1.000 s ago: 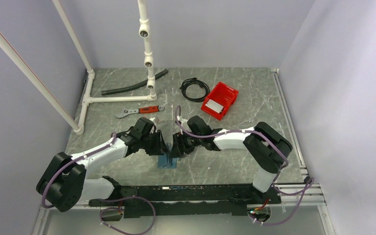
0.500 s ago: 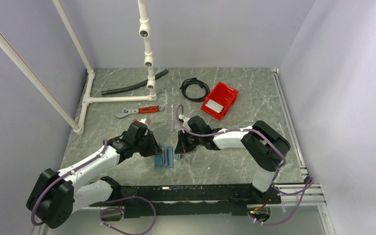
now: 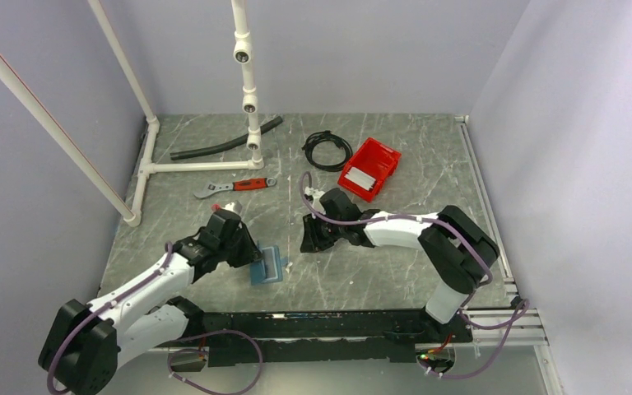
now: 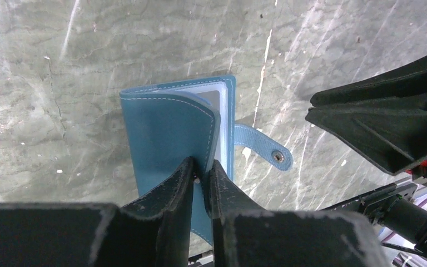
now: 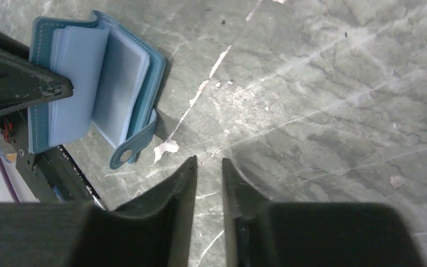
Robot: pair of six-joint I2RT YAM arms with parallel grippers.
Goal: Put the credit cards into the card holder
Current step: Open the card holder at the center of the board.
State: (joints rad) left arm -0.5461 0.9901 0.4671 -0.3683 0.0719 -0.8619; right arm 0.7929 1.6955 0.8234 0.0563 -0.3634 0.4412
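The blue card holder (image 3: pixel 268 265) lies on the table in front of the arms, its cover lifted so that pale clear sleeves (image 5: pixel 97 83) show inside. My left gripper (image 4: pixel 203 167) is shut on the edge of that cover (image 4: pixel 167 128). A strap with a snap (image 4: pixel 267 150) hangs off the holder's right side. My right gripper (image 5: pixel 208 161) hovers over bare table just right of the holder (image 5: pixel 144 105), its jaws a narrow gap apart with nothing between them. A white credit card (image 3: pixel 360 180) lies in the red bin. No tan-orange card is in view.
The red bin (image 3: pixel 381 156) sits at the back right, beside a coiled black cable (image 3: pixel 327 151). A red-handled wrench (image 3: pixel 234 187), a black hose (image 3: pixel 226 140) and a white pipe frame (image 3: pixel 189 167) occupy the back left.
Both grippers were together over the holder. The left has pulled back to the left, dragging the holder a little with it. The right has drawn away to the right with empty jaws.
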